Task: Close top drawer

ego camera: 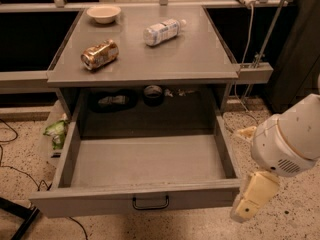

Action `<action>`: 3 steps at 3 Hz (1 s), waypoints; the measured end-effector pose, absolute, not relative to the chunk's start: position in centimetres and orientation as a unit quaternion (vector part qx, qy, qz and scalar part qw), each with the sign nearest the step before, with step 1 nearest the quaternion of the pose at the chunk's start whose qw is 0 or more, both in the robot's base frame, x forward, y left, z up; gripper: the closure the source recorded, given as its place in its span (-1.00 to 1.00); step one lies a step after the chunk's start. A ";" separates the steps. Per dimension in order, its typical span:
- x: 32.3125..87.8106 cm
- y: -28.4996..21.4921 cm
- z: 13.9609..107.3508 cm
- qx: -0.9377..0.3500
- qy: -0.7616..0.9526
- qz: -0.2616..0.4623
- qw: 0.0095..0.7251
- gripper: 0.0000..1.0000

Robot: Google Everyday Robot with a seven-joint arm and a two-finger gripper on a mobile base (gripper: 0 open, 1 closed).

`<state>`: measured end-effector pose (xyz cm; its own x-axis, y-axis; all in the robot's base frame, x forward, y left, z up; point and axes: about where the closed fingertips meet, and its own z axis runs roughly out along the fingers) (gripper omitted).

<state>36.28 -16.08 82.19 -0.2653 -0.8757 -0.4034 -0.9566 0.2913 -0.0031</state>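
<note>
The top drawer (pixel 100 200) is a wide grey metal drawer, pulled far out toward me, and its inside shows bare. Its flat front carries a small black bar handle (pixel 150 203) at centre. My gripper (pixel 252 198), cream coloured under the white rounded wrist (pixel 287 141), hangs low at the lower right, just beside the drawer's front right corner. It is at about the height of the drawer front and to the right of the handle. The lower drawers are hidden.
On the cabinet top (pixel 200 59) lie a white bowl (pixel 104 13), a crushed can (pixel 100 54) and a plastic bottle (pixel 162 30). Dark items (pixel 152 91) sit at the back behind the drawer. A green bag (pixel 56 131) and cables (pixel 10 164) lie on the floor at left.
</note>
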 end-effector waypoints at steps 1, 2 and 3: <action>35.0 -15.8 78.8 -0.574 0.791 0.146 0.155 -1.00; 33.5 -14.9 75.8 -0.574 0.787 0.163 0.154 -1.00; 32.2 -13.9 73.7 -0.578 0.780 0.183 0.157 -1.00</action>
